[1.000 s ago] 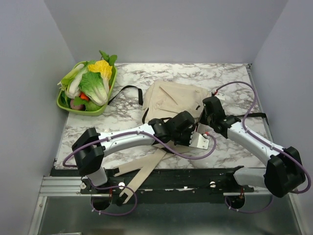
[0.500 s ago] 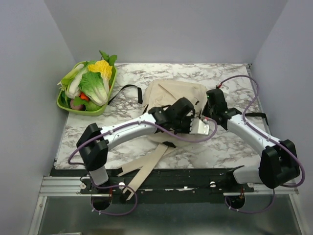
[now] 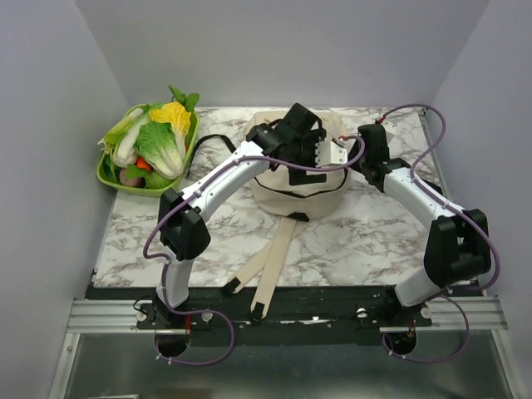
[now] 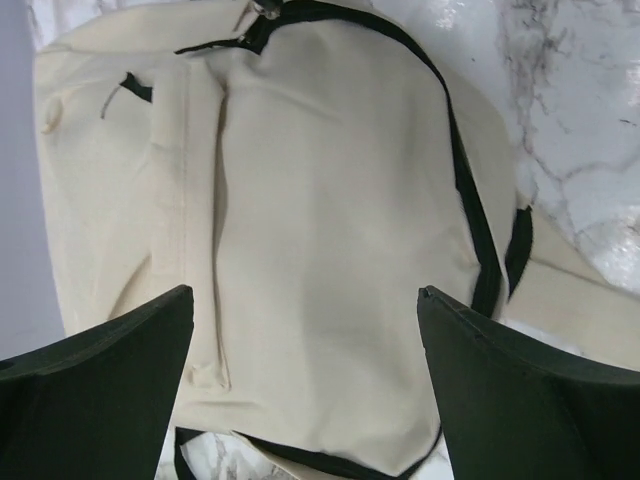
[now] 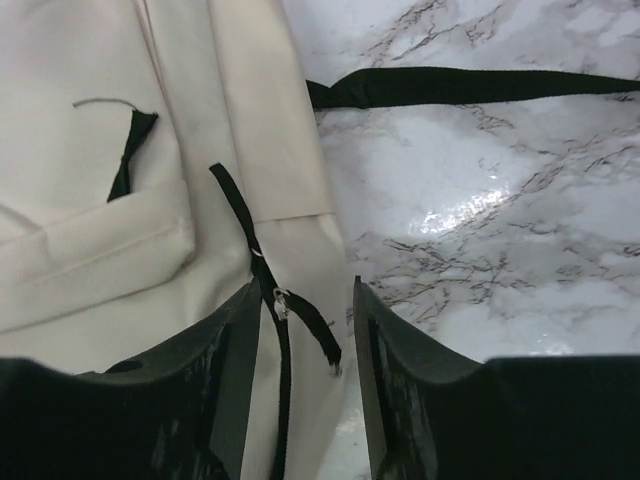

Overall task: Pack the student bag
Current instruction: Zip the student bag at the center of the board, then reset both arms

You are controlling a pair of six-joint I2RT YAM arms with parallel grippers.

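left arm (image 3: 218,180): white links, chunky black joint housings (image 3: 184,235), thin purple cable (image 3: 147,243) trailing back from the end effector. right arm (image 3: 406,187): same white/black build, own purple cable (image 3: 420,106). Small white bracket (image 3: 334,154) just beside the left end effector (image 4: 305,292), which has two dark matte wedge fingers (image 4: 95,385) with pointed tips. right end effector (image 5: 305,285): dark fingers (image 5: 180,400), pale scuff streaks on inner faces.

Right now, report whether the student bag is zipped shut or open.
Looks shut: the student bag is bunched up, its black zipper trim runs unbroken, and no gap or inside shows in any view.
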